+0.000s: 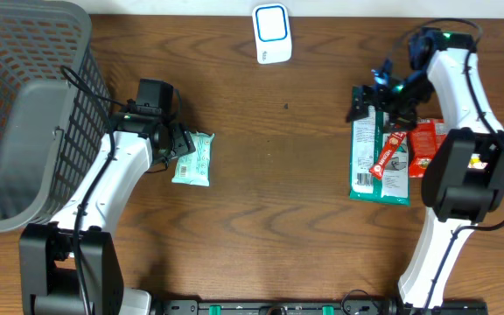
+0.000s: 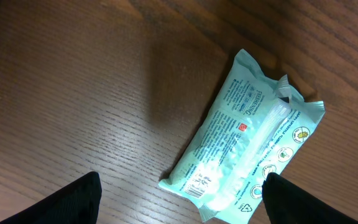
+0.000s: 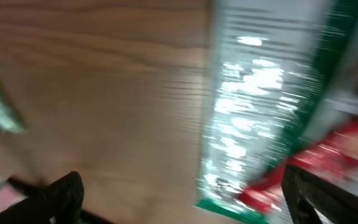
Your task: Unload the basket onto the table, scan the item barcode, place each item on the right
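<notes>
1. Overhead view: mint-green pack flat on the table, in the left half, about midway between the near and far edges, long side running near to far.
2. Left wrist view: same pack seen as a soft, glossy pillow wrapper with crimped ends, dense small print, a small red mark near the middle, round icons along one side, and barcode-like stripes at one end.
3. Left gripper just beside the pack's left side; in its wrist view fingers spread wide, one at each lower corner, clamping nothing.
4. Scanner, white with a blue frame, at the far edge near the centre, well apart from the pack.
5. Right gripper over the far end of a green-and-white packet near the right edge; its wrist view blurred, yet fingers set wide apart and holding nothing.
6. Red stick packet lying across the green-and-white packet, with a red packet just beside it toward the right edge.
7. Grey mesh basket filling the far-left corner.
8. Bare wood across the table's middle, between the pack and the right-hand packets, and from there up to the scanner.
</notes>
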Controlling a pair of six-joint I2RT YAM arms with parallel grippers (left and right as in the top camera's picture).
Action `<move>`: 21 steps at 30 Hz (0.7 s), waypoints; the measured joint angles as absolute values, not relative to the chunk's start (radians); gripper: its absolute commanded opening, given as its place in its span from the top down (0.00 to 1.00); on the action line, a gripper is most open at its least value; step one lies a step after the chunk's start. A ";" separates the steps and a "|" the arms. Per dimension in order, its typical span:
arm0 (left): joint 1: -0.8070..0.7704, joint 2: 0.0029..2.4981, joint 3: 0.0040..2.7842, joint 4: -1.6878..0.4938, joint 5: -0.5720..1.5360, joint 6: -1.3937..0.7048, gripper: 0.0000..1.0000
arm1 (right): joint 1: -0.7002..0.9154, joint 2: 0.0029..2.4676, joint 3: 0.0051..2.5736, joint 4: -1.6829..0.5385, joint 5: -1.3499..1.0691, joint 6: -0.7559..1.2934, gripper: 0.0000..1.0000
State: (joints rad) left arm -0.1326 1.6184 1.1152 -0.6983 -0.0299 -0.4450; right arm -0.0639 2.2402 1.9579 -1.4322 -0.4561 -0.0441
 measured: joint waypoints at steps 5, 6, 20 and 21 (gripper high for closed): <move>-0.133 1.618 1.115 -0.698 -0.030 -0.440 0.02 | 0.028 2.240 1.956 -1.378 -0.527 -0.059 0.06; -0.133 1.618 1.115 -0.693 -0.030 -0.444 0.02 | 0.045 2.240 1.954 -1.372 -0.533 -0.059 0.06; -0.133 1.618 1.108 -0.591 -0.030 -0.444 0.88 | 0.247 2.240 1.856 -1.230 -0.513 -0.030 0.06; -0.133 1.618 1.096 -0.569 -0.030 -0.445 0.87 | 0.247 2.240 1.855 -1.222 -0.510 -0.028 0.06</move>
